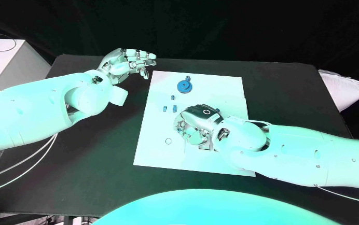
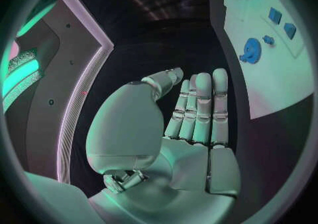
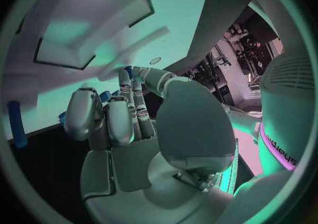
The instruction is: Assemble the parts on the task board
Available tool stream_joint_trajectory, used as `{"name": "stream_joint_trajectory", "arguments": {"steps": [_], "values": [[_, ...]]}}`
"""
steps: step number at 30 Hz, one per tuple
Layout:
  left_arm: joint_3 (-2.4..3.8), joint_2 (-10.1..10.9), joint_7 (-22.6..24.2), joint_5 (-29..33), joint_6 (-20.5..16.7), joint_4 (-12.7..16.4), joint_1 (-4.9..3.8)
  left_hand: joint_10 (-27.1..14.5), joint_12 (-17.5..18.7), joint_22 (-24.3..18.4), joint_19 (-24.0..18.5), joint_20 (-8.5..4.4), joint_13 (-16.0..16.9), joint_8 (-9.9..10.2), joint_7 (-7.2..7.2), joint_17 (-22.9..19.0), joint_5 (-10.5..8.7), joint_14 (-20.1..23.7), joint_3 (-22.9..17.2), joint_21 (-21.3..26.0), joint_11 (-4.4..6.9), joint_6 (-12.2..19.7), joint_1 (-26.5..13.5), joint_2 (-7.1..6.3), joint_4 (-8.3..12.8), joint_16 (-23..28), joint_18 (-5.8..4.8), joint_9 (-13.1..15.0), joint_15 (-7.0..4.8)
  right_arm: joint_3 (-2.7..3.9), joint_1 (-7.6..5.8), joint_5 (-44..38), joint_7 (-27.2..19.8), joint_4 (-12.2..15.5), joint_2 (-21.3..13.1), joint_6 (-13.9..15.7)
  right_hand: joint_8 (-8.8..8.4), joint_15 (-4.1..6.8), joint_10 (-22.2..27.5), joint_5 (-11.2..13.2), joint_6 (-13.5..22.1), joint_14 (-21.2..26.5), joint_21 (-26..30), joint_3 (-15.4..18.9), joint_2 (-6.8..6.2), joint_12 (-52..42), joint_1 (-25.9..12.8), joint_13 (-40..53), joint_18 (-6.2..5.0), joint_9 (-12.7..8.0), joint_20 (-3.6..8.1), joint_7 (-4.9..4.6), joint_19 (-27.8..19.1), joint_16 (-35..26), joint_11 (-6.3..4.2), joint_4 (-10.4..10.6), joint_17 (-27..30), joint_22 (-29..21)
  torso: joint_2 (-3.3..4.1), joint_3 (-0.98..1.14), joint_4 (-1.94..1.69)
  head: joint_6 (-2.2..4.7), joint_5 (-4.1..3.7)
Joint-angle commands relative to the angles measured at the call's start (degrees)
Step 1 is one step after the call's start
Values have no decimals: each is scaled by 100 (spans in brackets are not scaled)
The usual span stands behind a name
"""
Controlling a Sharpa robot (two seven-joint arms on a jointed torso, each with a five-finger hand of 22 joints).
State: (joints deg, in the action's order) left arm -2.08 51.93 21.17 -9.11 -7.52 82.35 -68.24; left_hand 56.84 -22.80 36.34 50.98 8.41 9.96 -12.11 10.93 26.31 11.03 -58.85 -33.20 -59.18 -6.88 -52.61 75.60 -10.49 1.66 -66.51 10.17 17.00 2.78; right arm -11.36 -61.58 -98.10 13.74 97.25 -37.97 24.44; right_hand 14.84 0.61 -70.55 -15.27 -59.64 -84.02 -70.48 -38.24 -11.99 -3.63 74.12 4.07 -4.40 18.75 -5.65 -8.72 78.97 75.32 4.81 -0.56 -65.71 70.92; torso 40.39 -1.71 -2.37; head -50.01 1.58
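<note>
The white task board lies in the middle of the black table. A round blue part sits near the board's far edge, and small blue parts lie toward its left side. My right hand hovers over the board's middle with its fingers curled down. In the right wrist view, the right hand has a small blue part pinched between thumb and fingertip. My left hand hangs beyond the board's far left corner. In the left wrist view the left hand holds nothing, its fingers straight.
A small ring-shaped hole marks the board near its left edge. A pale box stands at the table's far left. The left wrist view shows the board with the round blue part and square blue parts.
</note>
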Motion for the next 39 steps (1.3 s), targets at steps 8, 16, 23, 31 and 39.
{"name": "stream_joint_trajectory", "arguments": {"steps": [8, 16, 23, 31, 39], "values": [[6, -2, 3, 33, 70, 15, -1, -40, -39, -9, 52, 2, -6, -28, -13, -9, 13, 15, 39, 36, -13, 36, 13, 24, 7, 38, 43, -7, 7, -23, 21, 101, -176, -10, -35, 70, -233, -150, 522, 16, 350, 35, 519, 54, -219, -14, 5, -39, -179, -49, -85, -70, -334, -210, 109, 18, 351, -438, 0, 2, 0, 1, -5], [6, 5, -13, 33, 77, 14, -1, -40, -39, -9, 52, 2, -6, -28, -13, -9, 13, 15, 39, 36, -13, 36, 13, 24, 7, 38, 43, -7, 7, -23, 20, 142, -117, 23, -97, 342, -416, -196, 921, 27, 638, 267, 965, 213, -325, -145, 61, -15, -271, -90, -134, -82, -613, -423, 152, 9, 783, -788, -3, 2, -2, 1, -19], [5, 6, -30, 33, 76, 8, -1, -48, -47, -18, 60, 3, -6, -35, -12, -12, 11, 16, 43, 47, -14, 37, 20, 32, 3, 39, 43, -8, 9, -22, 13, 184, -47, 133, -203, 638, -540, -213, 1232, -24, 843, 412, 1217, 509, -325, -428, 153, 34, -316, -108, -161, -23, -755, -467, 163, 42, 1002, -955, -6, 0, 2, 1, -51], [5, 4, -34, 34, 78, -3, -1, -48, -47, -18, 60, 3, -6, -35, -12, -12, 11, 16, 43, 47, -14, 37, 20, 32, 3, 39, 43, -8, 9, 23, -72, 436, -74, 417, -605, 946, -482, -169, 1128, -109, 701, 324, 1037, 510, -295, -780, 190, 87, -274, -69, -126, -57, -588, -341, 118, 114, 934, -775, -4, 4, -2, 47, -117], [5, -20, -22, 34, 90, -16, 0, -49, -54, -23, 67, 3, -5, -40, -12, -13, 9, 15, 47, 52, -14, 36, 23, 34, 1, 39, 44, -9, 9, 90, -565, 1019, 63, 664, -1295, -22, -444, -116, 966, -54, 569, -6, 367, 432, -375, -1035, 107, 64, -122, -40, -64, -16, -119, 79, 58, 208, 357, -173, -24, -14, -4, 142, -197]]}}
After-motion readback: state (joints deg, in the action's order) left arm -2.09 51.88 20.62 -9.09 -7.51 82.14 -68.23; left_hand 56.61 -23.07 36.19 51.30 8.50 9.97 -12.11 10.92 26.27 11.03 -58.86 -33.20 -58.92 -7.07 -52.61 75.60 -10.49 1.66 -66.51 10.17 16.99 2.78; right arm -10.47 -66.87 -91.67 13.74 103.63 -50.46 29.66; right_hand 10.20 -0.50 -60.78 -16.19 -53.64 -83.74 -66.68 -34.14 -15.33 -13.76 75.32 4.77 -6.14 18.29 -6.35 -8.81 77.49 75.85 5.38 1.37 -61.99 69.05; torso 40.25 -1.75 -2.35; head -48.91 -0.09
